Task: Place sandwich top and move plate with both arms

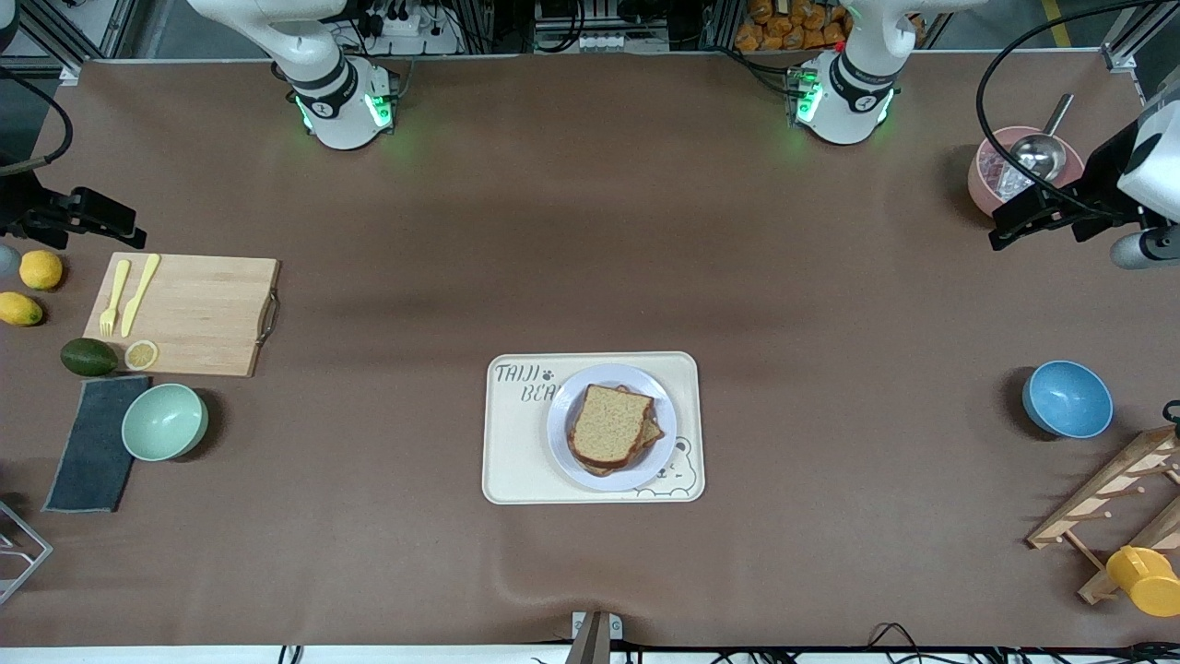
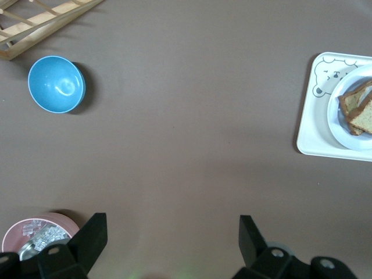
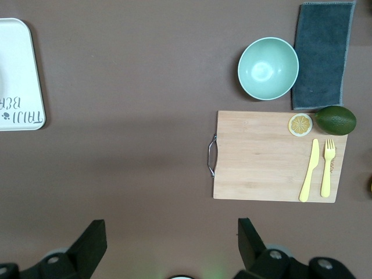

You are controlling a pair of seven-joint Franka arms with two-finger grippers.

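Front view: sandwich top (image 1: 609,422) is already sitting on plate (image 1: 610,427) mid-bench; left gripper (image 1: 1019,219) and right gripper (image 1: 97,221) are hanging over opposite bench ends, roughly equally distant, jaws apart, empty.

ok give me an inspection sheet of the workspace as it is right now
surface: brown table mat, a ripple at its edge nearest the front camera
job's things: sandwich top lies on the stacked bread on the plate; plate sits on the bear-print tray
clutter: cutting board with yellow fork, knife and lemon slice, avocado, two lemons, mint bowl, grey cloth at the right arm's end; blue bowl, pink bowl with ladle, wooden rack, yellow cup at the left arm's end
grippers: left gripper open, empty, beside the pink bowl; right gripper open, empty, above the table edge beside the cutting board
cables: black cable looped above the pink bowl
surroundings: aluminium frame, equipment along the arms' bases
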